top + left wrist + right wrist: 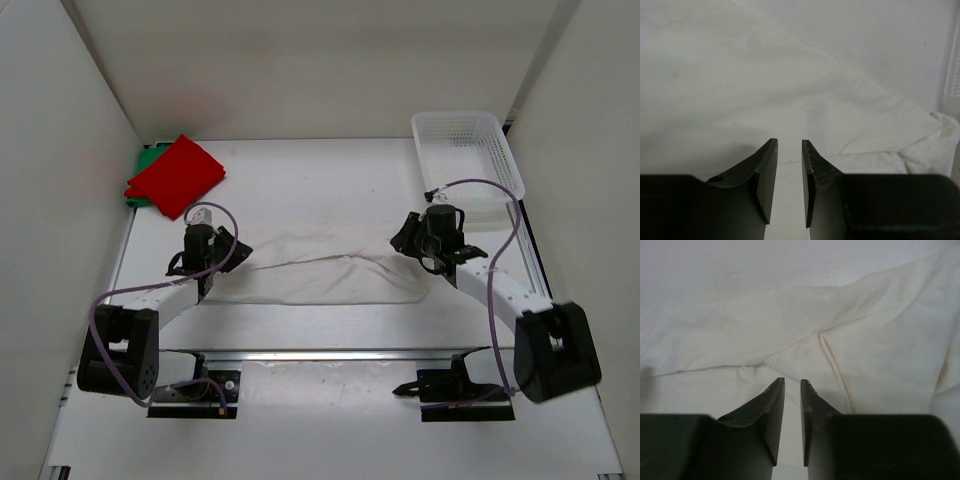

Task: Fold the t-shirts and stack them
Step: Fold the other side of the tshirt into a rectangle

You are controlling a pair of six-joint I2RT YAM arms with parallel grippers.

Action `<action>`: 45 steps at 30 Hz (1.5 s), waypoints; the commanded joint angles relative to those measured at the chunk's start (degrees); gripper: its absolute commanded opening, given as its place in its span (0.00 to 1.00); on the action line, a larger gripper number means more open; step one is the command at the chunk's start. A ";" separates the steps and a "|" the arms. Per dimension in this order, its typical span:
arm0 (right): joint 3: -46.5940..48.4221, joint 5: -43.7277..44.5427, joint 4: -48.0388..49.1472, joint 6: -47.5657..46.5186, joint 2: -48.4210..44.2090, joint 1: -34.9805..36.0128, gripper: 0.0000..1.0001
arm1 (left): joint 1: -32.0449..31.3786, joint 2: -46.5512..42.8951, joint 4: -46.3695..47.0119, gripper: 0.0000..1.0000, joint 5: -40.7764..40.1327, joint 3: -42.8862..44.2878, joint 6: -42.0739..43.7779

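Observation:
The white t-shirt point(320, 268) lies spread in a wide, wrinkled band across the middle of the table. My left gripper point(222, 252) hovers over its left end, jaws slightly open with nothing between them point(789, 142); the cloth point(850, 130) shows beyond the tips. Over the shirt's right end my right gripper point(412, 240) also stands open by a narrow gap point(792, 381), above creased white fabric point(790, 320). The red t-shirt point(178, 175) sits folded at the back left, on top of the green t-shirt point(143, 166), of which only an edge shows.
A white plastic mesh basket point(465, 150) stands at the back right corner; its wall shows at the right edge of the left wrist view point(952, 75). White walls enclose the table on three sides. A metal rail point(320, 355) runs along the near edge by the arm bases.

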 commanded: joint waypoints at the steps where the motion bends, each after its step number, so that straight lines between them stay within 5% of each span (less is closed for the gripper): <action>1: 3.23 -5.38 5.57 -4.92 9.58 -2.68 0.21 | 3.91 -5.86 5.50 0.37 -0.62 -4.34 -2.57; 6: 6.23 -7.51 8.38 -6.68 17.97 -3.66 0.37 | 8.39 -10.79 5.69 0.41 -0.98 -7.53 -3.11; 14: 6.67 -9.25 10.93 -6.86 21.22 -3.22 0.44 | 16.30 -12.02 2.62 0.49 0.43 -11.57 -3.82; 20: 5.79 -9.45 11.30 -5.19 19.30 -1.73 0.08 | 18.50 -12.73 -1.25 0.51 -0.18 -11.48 -2.06; 34: -1.07 -0.91 5.50 -5.36 3.92 7.50 0.00 | 17.36 -14.31 -6.36 0.51 -5.46 -11.74 -0.12; 45: -5.37 -1.78 6.63 -2.55 5.49 21.12 0.00 | 17.27 -7.37 -2.05 0.49 -2.74 -11.66 -2.76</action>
